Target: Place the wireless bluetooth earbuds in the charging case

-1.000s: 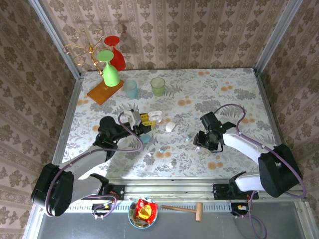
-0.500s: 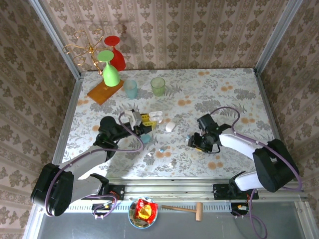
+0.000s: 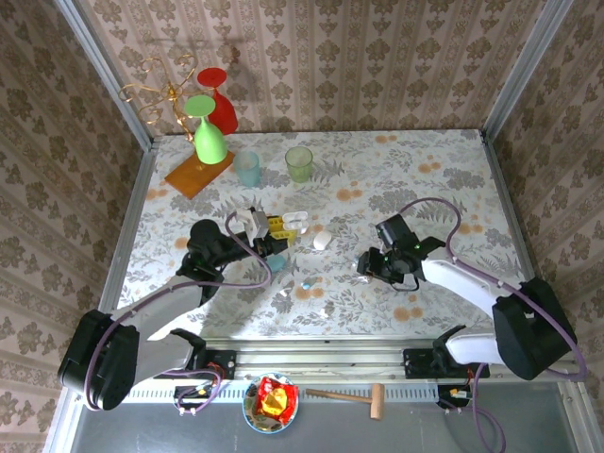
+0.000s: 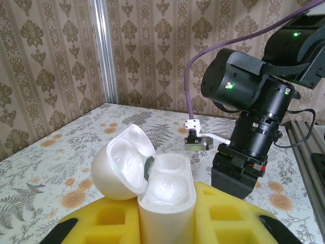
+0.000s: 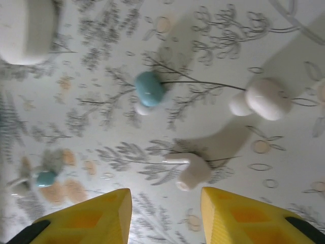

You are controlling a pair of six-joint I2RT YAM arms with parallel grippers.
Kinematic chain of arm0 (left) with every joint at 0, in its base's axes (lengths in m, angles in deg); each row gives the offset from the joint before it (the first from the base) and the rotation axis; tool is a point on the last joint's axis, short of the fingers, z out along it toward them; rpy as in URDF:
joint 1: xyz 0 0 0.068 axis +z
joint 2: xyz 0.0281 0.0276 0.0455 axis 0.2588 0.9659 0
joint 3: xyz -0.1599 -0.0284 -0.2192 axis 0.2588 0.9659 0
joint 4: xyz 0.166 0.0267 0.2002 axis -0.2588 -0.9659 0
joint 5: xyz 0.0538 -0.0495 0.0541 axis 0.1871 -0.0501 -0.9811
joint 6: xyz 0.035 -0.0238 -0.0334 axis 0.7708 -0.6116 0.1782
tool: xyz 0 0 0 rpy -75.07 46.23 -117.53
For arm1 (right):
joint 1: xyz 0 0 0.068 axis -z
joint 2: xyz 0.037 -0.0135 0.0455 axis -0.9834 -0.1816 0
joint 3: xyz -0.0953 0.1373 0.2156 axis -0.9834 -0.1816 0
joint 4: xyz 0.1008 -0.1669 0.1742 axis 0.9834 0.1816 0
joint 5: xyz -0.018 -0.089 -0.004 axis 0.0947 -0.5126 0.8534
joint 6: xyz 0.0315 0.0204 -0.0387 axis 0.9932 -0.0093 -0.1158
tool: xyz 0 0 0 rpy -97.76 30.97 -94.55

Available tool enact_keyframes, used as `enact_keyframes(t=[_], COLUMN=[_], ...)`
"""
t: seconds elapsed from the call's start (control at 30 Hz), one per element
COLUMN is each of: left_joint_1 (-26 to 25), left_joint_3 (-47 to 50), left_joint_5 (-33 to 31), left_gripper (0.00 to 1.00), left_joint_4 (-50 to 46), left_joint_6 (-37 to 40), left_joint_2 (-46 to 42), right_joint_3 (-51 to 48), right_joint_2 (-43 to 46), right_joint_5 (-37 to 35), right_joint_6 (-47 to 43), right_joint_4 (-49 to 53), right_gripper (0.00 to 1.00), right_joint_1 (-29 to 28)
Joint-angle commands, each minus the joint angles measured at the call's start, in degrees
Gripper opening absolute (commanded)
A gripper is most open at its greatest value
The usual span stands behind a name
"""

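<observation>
Right pincer has slid left, open above five earbuds; left pincer grips one open charging case

Charging case looks glossy, smooth plastic — left gripper pads matt foam.

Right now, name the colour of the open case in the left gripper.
White; the open case shows best in the left wrist view.

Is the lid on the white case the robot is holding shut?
No, the white case gripped by the left gripper has its lid swung wide open.
</observation>
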Motion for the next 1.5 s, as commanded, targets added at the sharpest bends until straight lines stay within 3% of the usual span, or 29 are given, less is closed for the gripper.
enact_keyframes(t=[0.0,0.3,0.57,0.9,1.27,1.47], left_joint_1=[-0.52,-0.6,-0.61,-0.61,-0.52,0.35], left_joint_3=[-2.22,-1.39,-1.57,-1.39,-0.95,0.17], left_joint_5=[0.63,0.05,0.09,-0.09,-1.1,-1.35], left_gripper=[0.0,0.0,0.0,0.0,0.0,0.0], left_joint_4=[0.04,0.13,-0.06,-0.2,-0.49,-0.33], left_joint_6=[1.45,1.48,1.46,1.7,1.8,2.02], left_joint_2=[-0.9,-1.25,-1.33,-1.59,-2.31,-3.49], right_joint_3=[2.41,3.0,4.32,6.45,8.34,16.67], right_joint_2=[-3.12,-8.53,-11.05,-12.64,-2.95,-10.72], right_joint_5=[-4.39,-6.62,-5.9,-5.17,-9.73,-8.9], right_joint_6=[-3.75,-10.63,-10.79,-11.76,-10.32,-13.8], right_joint_4=[5.65,5.69,4.67,4.33,3.99,5.69], right_gripper=[0.39,0.36,0.32,0.34,0.38,0.41], right_joint_1=[0.13,-1.0,-1.61,-4.47,-3.57,-2.59])
